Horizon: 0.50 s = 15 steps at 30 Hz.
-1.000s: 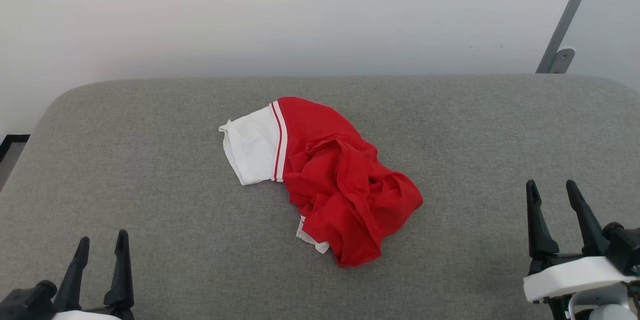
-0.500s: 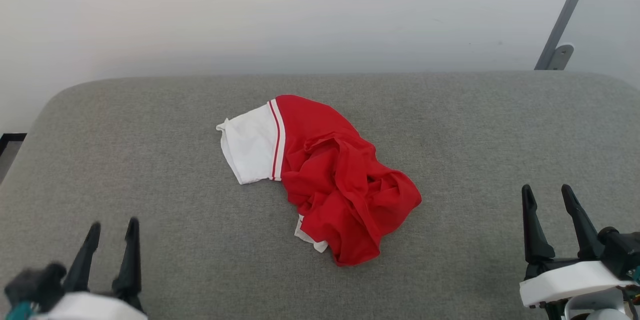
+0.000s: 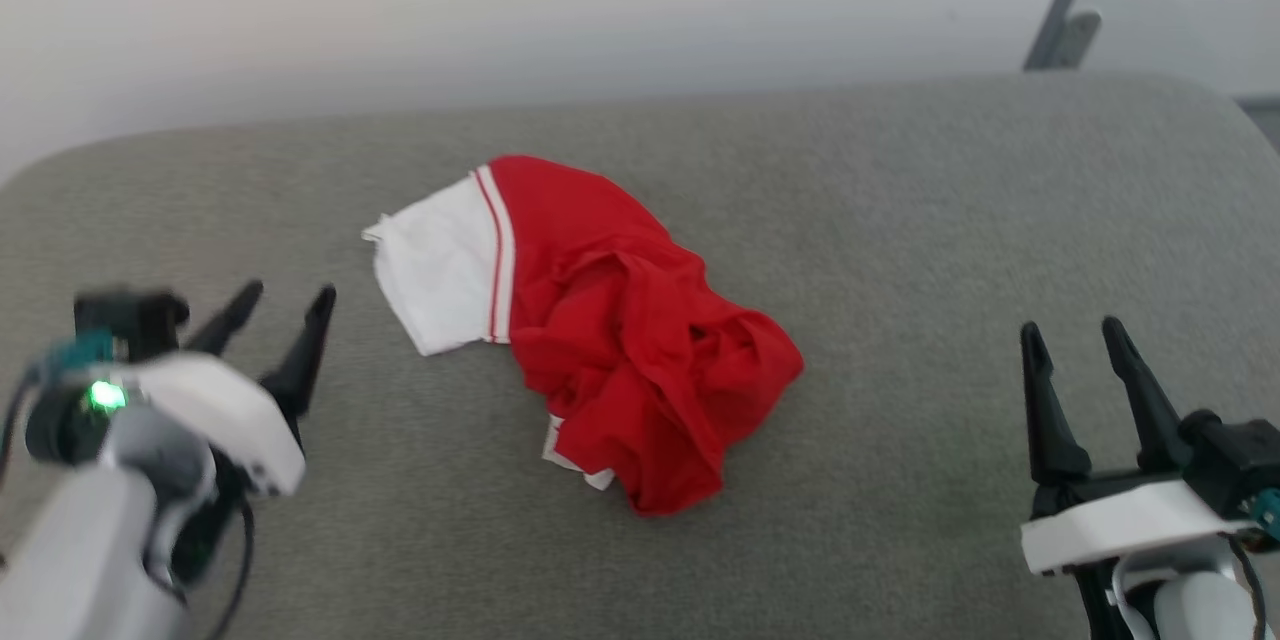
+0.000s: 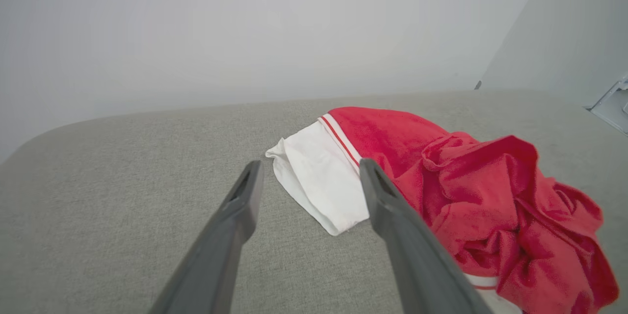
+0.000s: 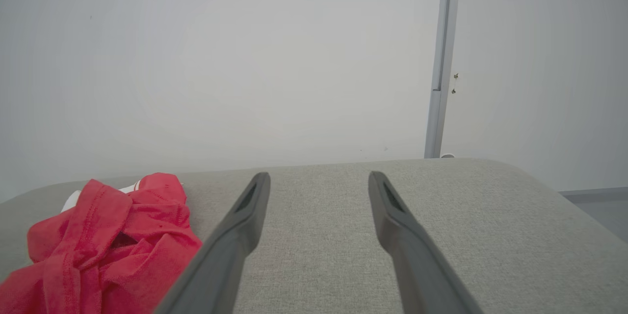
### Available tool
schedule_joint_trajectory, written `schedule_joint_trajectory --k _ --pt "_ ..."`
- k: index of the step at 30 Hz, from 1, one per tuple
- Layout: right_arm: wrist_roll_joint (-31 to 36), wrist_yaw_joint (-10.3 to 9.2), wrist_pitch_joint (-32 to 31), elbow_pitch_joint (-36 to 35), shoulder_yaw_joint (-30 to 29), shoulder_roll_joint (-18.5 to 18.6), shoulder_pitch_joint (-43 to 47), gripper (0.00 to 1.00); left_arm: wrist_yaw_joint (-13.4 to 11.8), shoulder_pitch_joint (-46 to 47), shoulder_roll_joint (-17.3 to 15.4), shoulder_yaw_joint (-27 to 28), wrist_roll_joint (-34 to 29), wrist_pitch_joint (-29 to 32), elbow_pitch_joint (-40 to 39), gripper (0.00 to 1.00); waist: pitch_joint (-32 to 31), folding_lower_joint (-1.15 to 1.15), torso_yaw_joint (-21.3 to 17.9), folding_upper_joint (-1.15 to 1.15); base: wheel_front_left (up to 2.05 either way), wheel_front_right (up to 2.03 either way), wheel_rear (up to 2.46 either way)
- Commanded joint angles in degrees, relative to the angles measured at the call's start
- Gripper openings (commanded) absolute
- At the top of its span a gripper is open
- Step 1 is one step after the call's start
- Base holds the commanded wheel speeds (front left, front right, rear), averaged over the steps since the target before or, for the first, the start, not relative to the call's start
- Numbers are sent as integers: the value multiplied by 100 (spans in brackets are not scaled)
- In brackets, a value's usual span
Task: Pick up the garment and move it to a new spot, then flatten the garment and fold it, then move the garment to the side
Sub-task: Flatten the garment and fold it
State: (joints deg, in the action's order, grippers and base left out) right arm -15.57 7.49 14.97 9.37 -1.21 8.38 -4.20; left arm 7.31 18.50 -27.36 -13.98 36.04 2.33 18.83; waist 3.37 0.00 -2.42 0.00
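Brings left gripper (image 3: 291, 291) fwd off worktop's (image 3: 900, 220) near-left corner twd garment (image 3: 620, 350); holds both jaws wide open, empty; prob. starts pick-up.

The soft grey table (image 3: 930, 220) has round corners at its far edge. A red shirt (image 3: 620, 350) lies on it near the middle, a little closer to the left edge, all bunched up in a heap. Its white sleeve (image 3: 440, 265) with red stripes lies flat, pointing toward the left edge.
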Motion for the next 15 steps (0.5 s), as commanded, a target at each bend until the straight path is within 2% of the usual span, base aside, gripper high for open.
schedule_joint_trajectory --k 1,8,9,15 --pt "-10 0 30 -40 49 14 -118 100 16 371 -99 -123 154 242 205 100 238 0 -218 0 0 0 0" --pt "-53 0 30 -114 146 -38 -413 100 16 1668 -289 -563 461 1453 1269 100 757 0 -602 0 0 0 0" --pt "-53 0 30 -114 146 -38 -413 100 16 1668 -289 -563 461 1453 1269 100 757 0 -602 0 0 0 0" --pt "-51 0 30 -156 160 -100 -597 100 -45 2585 -166 -745 512 2350 2324 100 1122 0 -814 0 0 0 0"
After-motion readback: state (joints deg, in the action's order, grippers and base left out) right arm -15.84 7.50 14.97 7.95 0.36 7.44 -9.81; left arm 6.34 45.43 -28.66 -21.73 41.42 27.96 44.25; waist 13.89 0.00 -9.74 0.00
